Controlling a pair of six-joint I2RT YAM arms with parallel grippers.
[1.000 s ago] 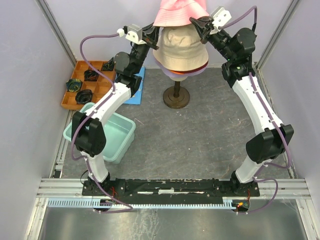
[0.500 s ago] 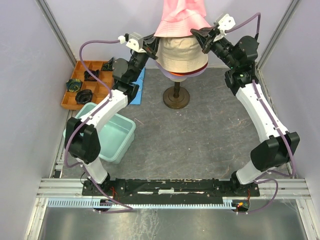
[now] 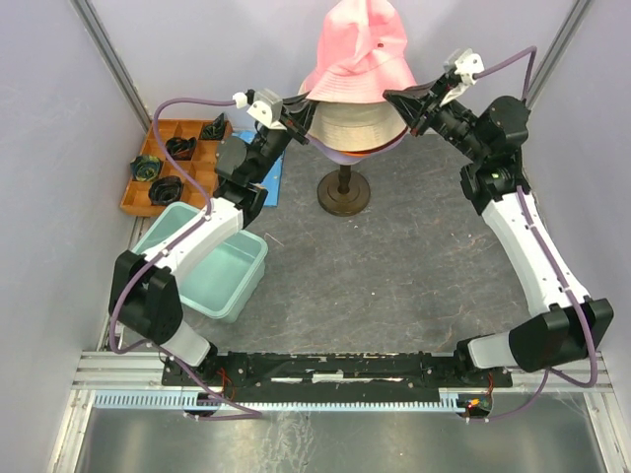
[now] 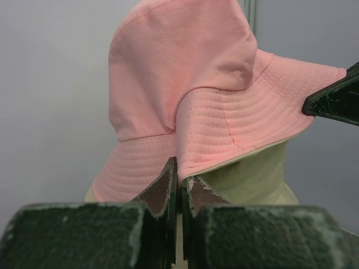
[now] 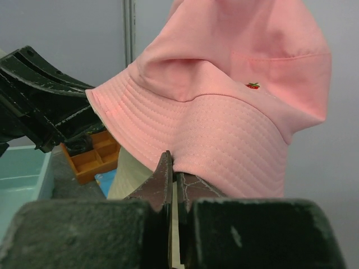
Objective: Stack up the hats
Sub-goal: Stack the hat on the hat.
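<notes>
The pink hat (image 3: 360, 54) sits on top of the cream-beige hat (image 3: 357, 120) on the stand. A dark red brim edge (image 3: 367, 150) and a lavender brim (image 3: 333, 153) peek out below; the orange hat is hidden. My left gripper (image 3: 307, 100) is shut on the pink hat's left brim (image 4: 168, 162). My right gripper (image 3: 403, 102) is shut on its right brim (image 5: 224, 145). The pink hat is stretched between them, low over the cream-beige hat (image 4: 252, 174). A small strawberry mark (image 5: 253, 86) shows on it.
The stack rests on a dark round-footed stand (image 3: 345, 192). A teal tub (image 3: 212, 261) stands at the left. An orange divided tray (image 3: 173, 168) with dark items is at the far left, with a blue cloth (image 3: 268, 182) beside it. Walls close in at the left, right and back.
Both grippers have moved down and toward me with the pink hat's brim, pulling the hat lower over the cream-beige hat. Both arms have swung outward.
</notes>
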